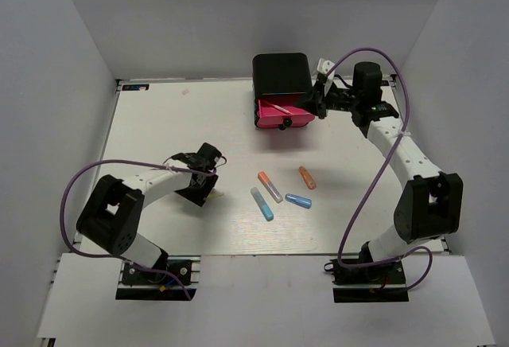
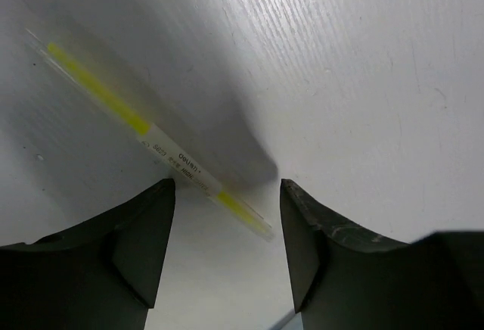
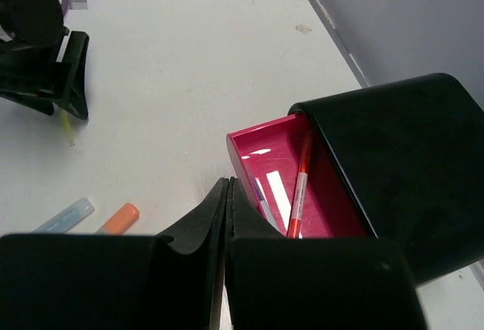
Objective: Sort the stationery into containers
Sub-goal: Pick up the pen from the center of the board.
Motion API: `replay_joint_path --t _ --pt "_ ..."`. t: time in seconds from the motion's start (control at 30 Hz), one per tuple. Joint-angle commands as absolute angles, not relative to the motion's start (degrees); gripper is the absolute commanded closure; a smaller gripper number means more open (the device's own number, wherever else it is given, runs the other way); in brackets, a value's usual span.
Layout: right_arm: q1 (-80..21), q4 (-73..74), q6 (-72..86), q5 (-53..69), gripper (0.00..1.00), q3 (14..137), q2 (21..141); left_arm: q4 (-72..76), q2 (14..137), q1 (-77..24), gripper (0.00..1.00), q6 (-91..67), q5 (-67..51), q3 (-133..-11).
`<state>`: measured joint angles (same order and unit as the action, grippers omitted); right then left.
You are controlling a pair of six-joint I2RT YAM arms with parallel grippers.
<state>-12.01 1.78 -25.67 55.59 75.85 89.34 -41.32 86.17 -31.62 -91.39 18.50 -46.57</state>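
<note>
Because thin, light, stiff and likely slick, pinch yellow pen (image 2: 155, 135) mid-barrel where lying flat at middle left of top view, between left gripper's (image 2: 227, 194) parted fingers. Expect rolling. Note right gripper (image 3: 228, 185) clamped shut at pink drawer (image 3: 265, 137), upper centre.

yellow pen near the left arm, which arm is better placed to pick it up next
Left. The left gripper sits right over the yellow pen, open jaws straddling one end. The right gripper is shut, far off at the open pink drawer.
</note>
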Motion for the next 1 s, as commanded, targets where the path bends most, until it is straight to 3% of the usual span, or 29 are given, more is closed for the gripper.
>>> replay_joint_path --t 0.0,0.07,0.1,0.13,0.17,0.2,0.27,0.47,0.63,0.8,0.97 --pt "-11.69 2.1 -25.22 56.08 1.0 75.32 86.4 -41.04 88.5 -30.41 0.33 -93.52 16.09 -47.02" --pt "-11.51 2.55 -25.22 56.25 0.97 74.89 86.31 -40.43 88.51 -29.88 0.39 -93.52 15.29 -47.02" --pt "-11.6 2.81 -25.31 56.6 0.89 74.8 86.05 -39.47 89.03 -29.36 0.41 -93.52 14.6 -46.24" --pt "-11.43 3.25 -25.4 57.04 0.75 74.88 85.96 -38.42 89.03 -28.83 0.44 -93.52 13.72 -45.19" --pt "-11.6 4.64 -25.84 58.43 0.43 75.23 85.87 -37.89 89.03 -28.83 0.49 -93.52 13.71 -44.65" --pt "-11.43 5.53 -27.67 59.23 0.28 75.41 85.78 -37.88 89.03 -28.31 0.52 -93.52 12.84 -43.87" --pt "-11.34 6.76 -27.95 60.46 0.1 75.32 85.43 -37.35 89.73 -27.78 0.59 -93.52 11.95 -43.25" --pt "-10.46 4.31 -26.02 61.08 0.1 73.66 83.41 -38.5 92.8 -26.72 0.76 -92.29 8.18 -42.71" --pt "-9.76 1.5 -23.91 61.17 0.1 71.55 81.3 -39.11 95.44 -26.72 0.77 -90.97 6.33 -43.94" --pt "-8.79 1.14 -23.2 61.17 0.1 70.58 80.42 -39.11 94.93 -26.72 0.93 -87.37 7.47 -46.39" --pt "-8.35 -2.87 -19.79 58.81 0.1 68.48 79.54 -39.73 91.06 -28.03 1.0 -77.54 12.66 -53.34"
